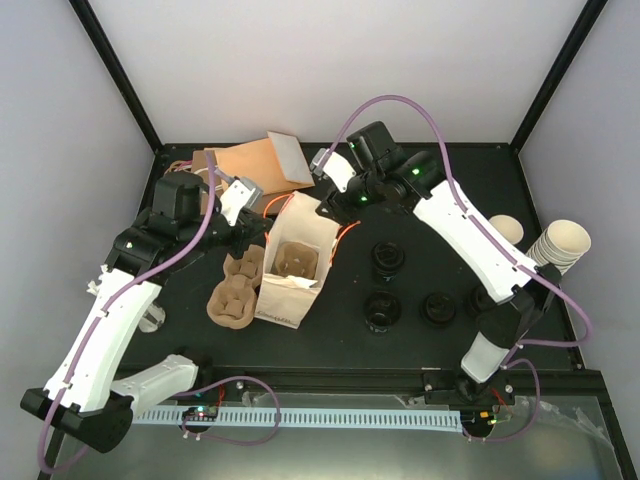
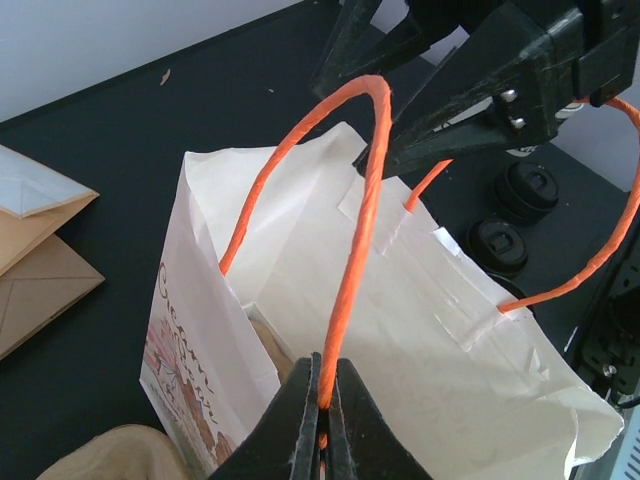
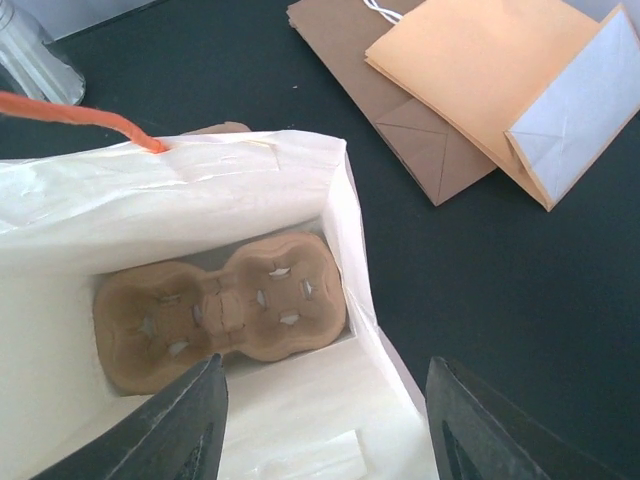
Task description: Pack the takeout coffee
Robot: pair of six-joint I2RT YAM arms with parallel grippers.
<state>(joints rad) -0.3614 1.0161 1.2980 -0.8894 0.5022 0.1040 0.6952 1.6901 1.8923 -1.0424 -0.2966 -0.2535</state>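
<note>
Left claw (image 2: 322,392) clenched on the white paper bag's (image 2: 400,300) orange handle (image 2: 368,180). Right claw (image 3: 325,365) hangs spread, released, over the bag's one o'clock edge, pulp cup carrier (image 3: 220,310) inside.

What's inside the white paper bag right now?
A brown pulp cup carrier lies on the bottom of the white bag, wells empty. No cup shows. Its walls hide the bottom's edges.

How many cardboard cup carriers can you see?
2: one carrier sits inside the bag, and one lies just left of the bag. More could be nested underneath, hidden.
</note>
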